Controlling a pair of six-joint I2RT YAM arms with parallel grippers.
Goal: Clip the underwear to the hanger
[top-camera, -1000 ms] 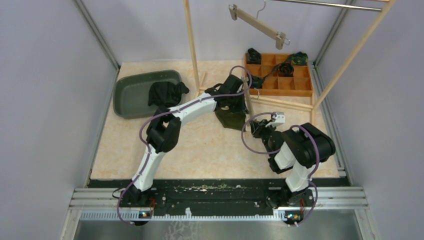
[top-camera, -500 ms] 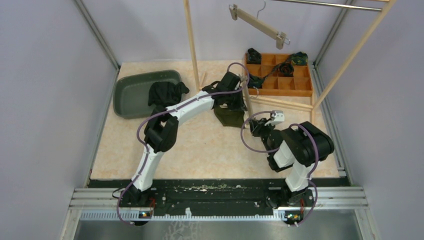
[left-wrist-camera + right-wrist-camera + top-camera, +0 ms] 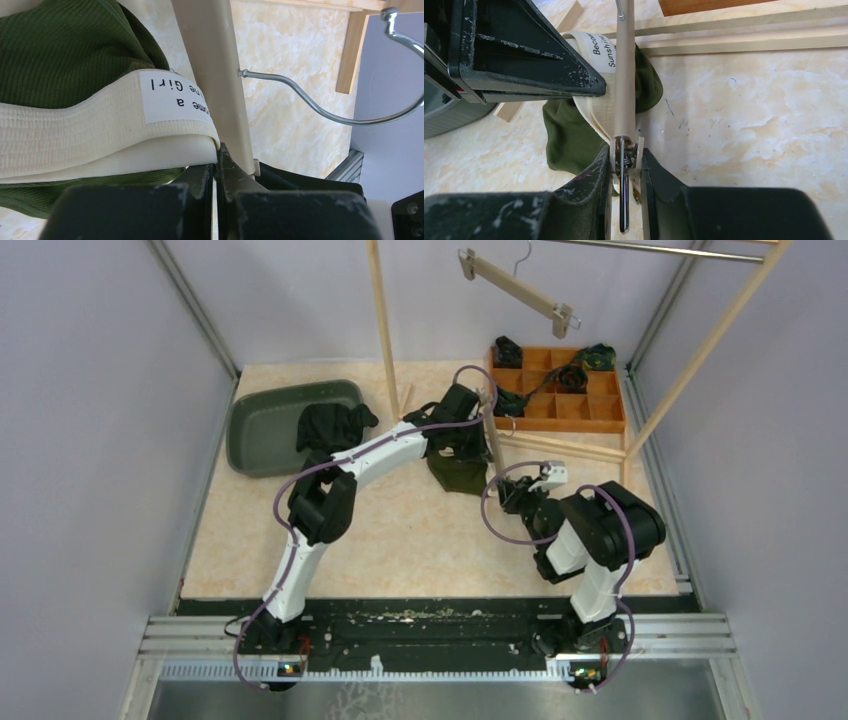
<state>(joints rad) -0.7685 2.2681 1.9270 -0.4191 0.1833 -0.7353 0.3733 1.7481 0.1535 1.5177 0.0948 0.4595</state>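
- Left gripper (image 3: 216, 160): jaws fully together. The folded edge of the white waistband (image 3: 75, 135) runs into the tips and looks pinched there.
- Underwear (image 3: 60, 55): green ribbed, at table centre. It is lifted by the waistband and pressed against the side of the hanger (image 3: 212, 65), which lies beside the rack's foot.
- Right gripper (image 3: 625, 160): clamped on the clip (image 3: 624, 155) at the hanger's near end, one finger on each side. I cannot tell whether the clip's mouth is open.
- Step in hand, as I judge it: feeding the waistband to this clip. The waistband edge is already in its mouth.
- Next move calls for opening the right gripper so the clip closes on the waistband, then letting go with the left.
- Surface: mottled beige table (image 3: 400, 540). A grey-green tray (image 3: 240, 410) with a black garment (image 3: 335, 425) sits at left, a wooden compartment box (image 3: 560, 424) with rolled garments at right.
- Room: wooden rack (image 3: 382, 320) with a second hanger (image 3: 515, 285) hung above, and plain pale walls (image 3: 90, 440).
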